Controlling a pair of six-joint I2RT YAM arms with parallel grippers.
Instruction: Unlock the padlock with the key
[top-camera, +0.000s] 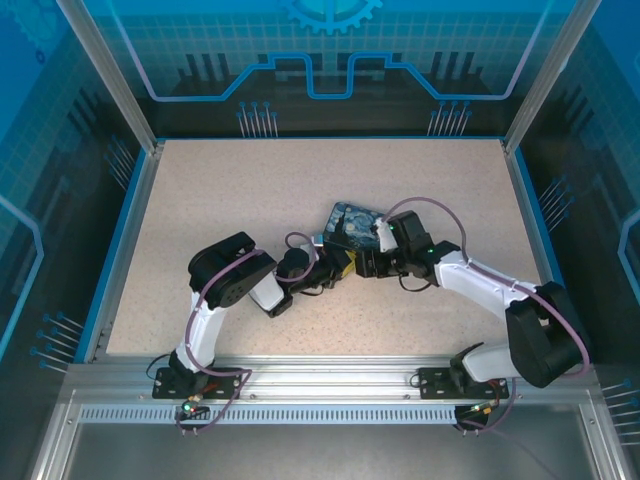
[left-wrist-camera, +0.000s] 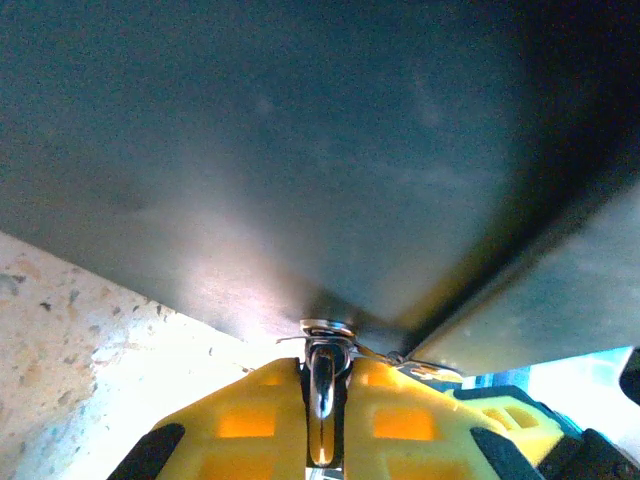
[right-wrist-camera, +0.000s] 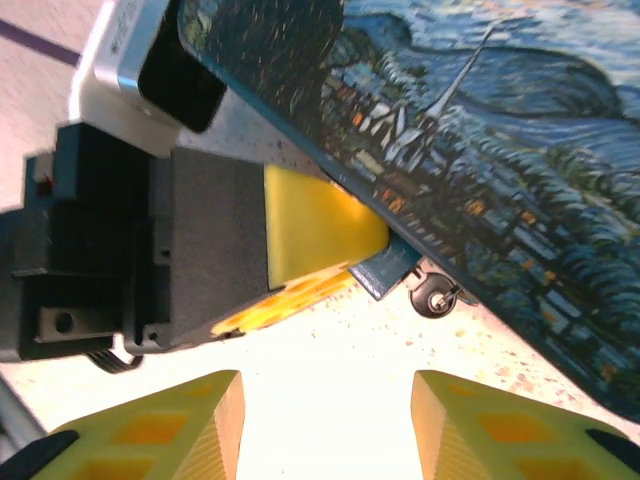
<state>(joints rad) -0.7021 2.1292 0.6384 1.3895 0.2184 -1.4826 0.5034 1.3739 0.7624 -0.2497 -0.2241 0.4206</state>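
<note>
Currently left pincer (left-wrist-camera: 325, 378) grips the padlock (right-wrist-camera: 385, 270) at the box (right-wrist-camera: 480, 150) edge; key (right-wrist-camera: 435, 297) sits ahead-right of the wide right pincer (right-wrist-camera: 327, 390).

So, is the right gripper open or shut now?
Open: on the right gripper the yellow fingers stand apart, bare table between them, nothing held.

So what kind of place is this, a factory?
Probably a robot test cell, not a factory: a speckled table boxed in by an aluminium frame and see-through blue panels, with a left arm and a right arm bolted at its near edge.
</note>
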